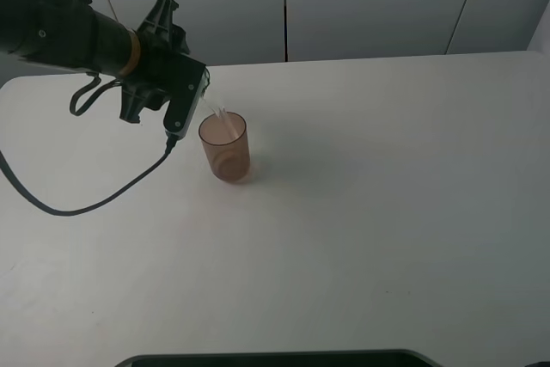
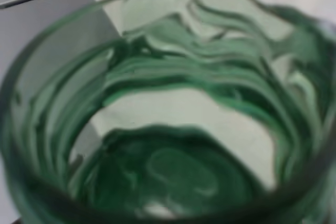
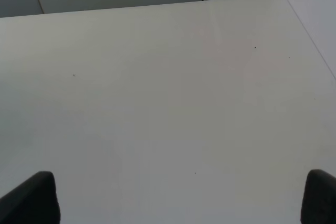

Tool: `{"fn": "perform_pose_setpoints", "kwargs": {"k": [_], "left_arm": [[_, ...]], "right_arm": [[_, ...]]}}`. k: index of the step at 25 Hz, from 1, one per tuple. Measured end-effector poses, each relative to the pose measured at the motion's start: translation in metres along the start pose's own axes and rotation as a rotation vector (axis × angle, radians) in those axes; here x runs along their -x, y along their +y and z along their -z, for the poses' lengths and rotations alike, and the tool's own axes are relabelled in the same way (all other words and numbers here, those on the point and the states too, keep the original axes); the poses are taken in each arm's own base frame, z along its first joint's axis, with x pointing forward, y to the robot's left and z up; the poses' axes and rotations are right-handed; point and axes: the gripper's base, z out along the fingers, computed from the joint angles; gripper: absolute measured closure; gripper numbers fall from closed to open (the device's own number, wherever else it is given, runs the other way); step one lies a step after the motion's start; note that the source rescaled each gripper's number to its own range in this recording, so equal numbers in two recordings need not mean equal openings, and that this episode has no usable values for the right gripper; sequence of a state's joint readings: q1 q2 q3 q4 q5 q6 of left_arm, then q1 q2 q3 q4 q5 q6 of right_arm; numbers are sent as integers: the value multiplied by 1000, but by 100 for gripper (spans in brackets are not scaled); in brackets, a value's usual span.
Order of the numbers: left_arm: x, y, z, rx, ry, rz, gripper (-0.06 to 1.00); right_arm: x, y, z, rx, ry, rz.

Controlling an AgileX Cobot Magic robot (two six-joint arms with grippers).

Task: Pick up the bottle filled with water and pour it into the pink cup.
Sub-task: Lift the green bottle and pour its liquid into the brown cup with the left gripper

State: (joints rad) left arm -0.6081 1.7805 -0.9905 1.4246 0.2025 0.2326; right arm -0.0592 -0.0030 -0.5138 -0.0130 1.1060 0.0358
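A cup fills the left wrist view, green and blurred. The left gripper (image 1: 191, 94) is closed on it and holds it tipped, its open rim near the pink cup (image 1: 226, 148). The pink cup stands upright on the table (image 1: 387, 212), nearer the far-left corner. The right gripper (image 3: 178, 203) is wide open and holds nothing.

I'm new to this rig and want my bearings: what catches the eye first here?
The black left arm's gripper tilts a transparent green-tinted cup over a small translucent brownish-pink plastic cup at the left of the white table. The tilted cup's green wall fills the left wrist view.
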Motion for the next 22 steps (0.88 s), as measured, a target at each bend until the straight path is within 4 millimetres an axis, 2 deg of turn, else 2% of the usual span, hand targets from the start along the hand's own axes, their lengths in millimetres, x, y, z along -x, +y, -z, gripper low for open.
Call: {"fn": "perform_pose_setpoints", "kwargs": {"k": [22], "left_arm": [[0,1,0,10,-2,-46,94]], "right_arm": [[0,0,0,0,0,0]]}}
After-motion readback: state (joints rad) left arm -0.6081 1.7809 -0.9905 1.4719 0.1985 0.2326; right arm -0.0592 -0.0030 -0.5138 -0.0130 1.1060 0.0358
